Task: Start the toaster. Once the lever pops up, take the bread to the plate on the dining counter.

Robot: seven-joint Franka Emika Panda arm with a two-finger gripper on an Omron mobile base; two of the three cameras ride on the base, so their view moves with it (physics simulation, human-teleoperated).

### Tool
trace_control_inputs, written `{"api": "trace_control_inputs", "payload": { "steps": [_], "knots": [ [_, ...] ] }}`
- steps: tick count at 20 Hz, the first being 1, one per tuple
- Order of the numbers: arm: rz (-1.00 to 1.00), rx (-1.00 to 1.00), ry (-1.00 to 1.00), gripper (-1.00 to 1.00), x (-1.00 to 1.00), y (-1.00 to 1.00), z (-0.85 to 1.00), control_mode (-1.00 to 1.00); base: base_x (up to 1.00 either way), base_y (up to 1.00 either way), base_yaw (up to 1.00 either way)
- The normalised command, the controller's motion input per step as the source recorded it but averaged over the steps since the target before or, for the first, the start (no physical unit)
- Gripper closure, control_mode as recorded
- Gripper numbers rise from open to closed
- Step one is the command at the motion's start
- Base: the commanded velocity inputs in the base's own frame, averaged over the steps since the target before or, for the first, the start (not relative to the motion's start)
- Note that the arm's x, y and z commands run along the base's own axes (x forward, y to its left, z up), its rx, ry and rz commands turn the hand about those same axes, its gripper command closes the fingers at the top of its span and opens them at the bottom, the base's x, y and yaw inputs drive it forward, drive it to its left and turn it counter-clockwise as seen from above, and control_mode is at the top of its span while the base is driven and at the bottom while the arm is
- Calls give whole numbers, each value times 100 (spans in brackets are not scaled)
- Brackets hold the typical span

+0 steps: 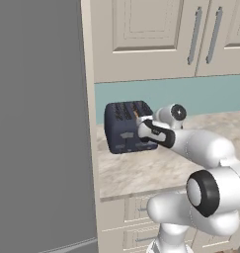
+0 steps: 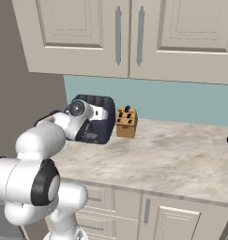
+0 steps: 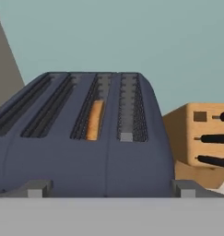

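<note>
The toaster (image 1: 125, 127) is seen at the counter's (image 1: 141, 170) left end, against the back wall. The bread (image 3: 94, 120), thin, light and likely crumbly, sits deep in the third slot; its top edge should be pinched. The gripper (image 3: 111, 191) is spread wide and empty, with the toaster front just ahead.

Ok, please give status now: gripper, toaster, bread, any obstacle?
Gripper open, empty, at toaster front. Bread down in third slot from left. Knife block right of toaster, not blocking.
</note>
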Motion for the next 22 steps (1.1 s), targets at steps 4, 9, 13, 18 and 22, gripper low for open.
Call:
{"api": "trace_control_inputs", "payload": {
  "steps": [4,9,13,18,22],
  "knots": [
    [-5,0,-1,-100,0,16,29,-100,0,0,0],
    [-5,0,0,-100,0,21,32,-100,0,0,0],
    [-5,0,0,-100,0,13,25,-100,0,0,0],
    [-2,0,0,-100,2,7,8,-100,0,0,0],
    [0,0,-6,-100,1,0,0,-100,0,0,0]
  ]
}}
